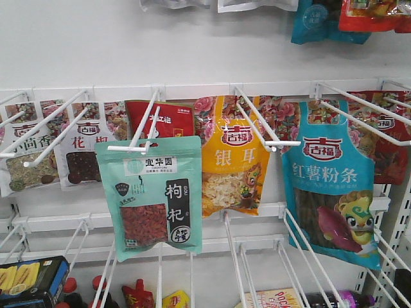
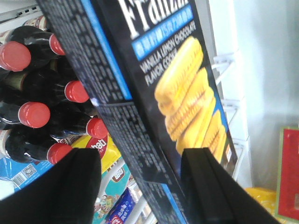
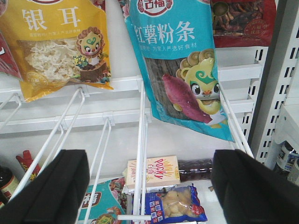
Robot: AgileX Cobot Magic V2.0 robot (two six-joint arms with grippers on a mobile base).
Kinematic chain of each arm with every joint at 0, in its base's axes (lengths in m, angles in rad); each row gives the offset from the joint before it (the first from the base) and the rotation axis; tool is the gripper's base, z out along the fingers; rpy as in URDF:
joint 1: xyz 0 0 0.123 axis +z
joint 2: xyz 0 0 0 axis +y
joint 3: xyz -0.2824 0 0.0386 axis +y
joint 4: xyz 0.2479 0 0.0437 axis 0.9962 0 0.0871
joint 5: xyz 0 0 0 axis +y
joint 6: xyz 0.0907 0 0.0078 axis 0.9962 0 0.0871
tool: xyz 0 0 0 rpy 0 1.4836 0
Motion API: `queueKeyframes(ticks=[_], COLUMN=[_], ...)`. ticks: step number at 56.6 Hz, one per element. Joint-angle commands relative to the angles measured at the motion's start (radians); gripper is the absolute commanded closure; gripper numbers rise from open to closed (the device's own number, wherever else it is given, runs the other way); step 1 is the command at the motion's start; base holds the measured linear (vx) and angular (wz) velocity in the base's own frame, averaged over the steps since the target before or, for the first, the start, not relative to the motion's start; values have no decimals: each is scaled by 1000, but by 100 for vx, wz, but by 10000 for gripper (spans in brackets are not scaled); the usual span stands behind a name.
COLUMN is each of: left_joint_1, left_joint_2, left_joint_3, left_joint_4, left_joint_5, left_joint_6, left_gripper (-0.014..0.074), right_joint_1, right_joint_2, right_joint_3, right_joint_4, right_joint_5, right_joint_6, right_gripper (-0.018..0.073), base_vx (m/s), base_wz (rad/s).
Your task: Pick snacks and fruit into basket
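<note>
The left gripper (image 2: 142,158) fills the bottom of the left wrist view. Its two black fingers (image 2: 77,186) stand apart. A black cookie box (image 2: 159,70) with yellow biscuits printed on it runs tilted through the gap between them. Whether either finger touches the box cannot be told. Red-capped dark bottles (image 2: 32,114) lie just left of the box.

The right gripper (image 3: 150,158) is spread wide and holds nothing. It points at the white wire rails below a yellow pouch (image 3: 60,46) and a blue pouch (image 3: 180,70). A Pocky box (image 3: 153,171) lies on the shelf surface beyond the gap.

In the front-facing view, the teal-green pouch (image 1: 151,196) with the red-berry window hangs from a white peg hook (image 1: 141,128). It hangs slightly tilted, and its right edge overlaps the yellow pouch (image 1: 231,160). The blue pouch (image 1: 331,186) hangs farther right. The teal-green pouch therefore hangs to the left of what the right gripper faces. The cookie box (image 1: 29,279) sits at the lower left, below and left of the teal-green pouch.
</note>
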Motion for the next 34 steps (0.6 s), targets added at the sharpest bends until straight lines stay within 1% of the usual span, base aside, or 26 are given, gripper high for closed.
queueKeyframes(ticks=[1, 4, 7, 9, 11, 12, 16, 17, 20, 27, 34], left_joint_1=[-50, -91, -128, -147, -165, -170, -186, -187, -188, -188, -186], left_joint_2=[-18, -24, -44, -61, -85, -95, -153, -167, -202, -231, -231], left_joint_3=[-33, -33, -33, -30, -22, -14, 14, 20, 28, 40, 101], left_joint_4=[81, 130, 180, 192, 172, 149, 103, 102, 106, 113, 111], left_joint_5=[-79, -69, -52, -47, -62, -81, -188, -229, -276, -289, -364], left_joint_6=[-87, -158, -204, -224, -249, -253, -255, -255, -255, -269, -309], left_gripper=[112, 112, 112, 112, 113, 113, 116, 116, 116, 125, 127], right_joint_1=[-5, -5, -5, -5, -5, -5, -5, -5, -5, -5, -5], right_joint_2=[5, 5, 5, 5, 5, 5, 5, 5, 5, 5, 5], right_joint_3=[-37, -37, -37, -37, -37, -37, -37, -37, -37, -37, -37], right_joint_4=[-10, -11, -11, -11, -11, -11, -11, -11, -11, -11, -11], right_joint_5=[-78, -78, -78, -78, -78, -78, -78, -78, -78, -78, -77], right_joint_6=[-7, -7, -7, -7, -7, -7, -7, -7, -7, -7, -7], right_gripper=[-32, -32, -32, -32, -32, -32, -32, -32, -32, -32, -32], base_vx=[0, 0, 0, 0, 0, 0, 0, 0, 0, 0, 0], base_wz=[0, 0, 0, 0, 0, 0, 0, 0, 0, 0, 0])
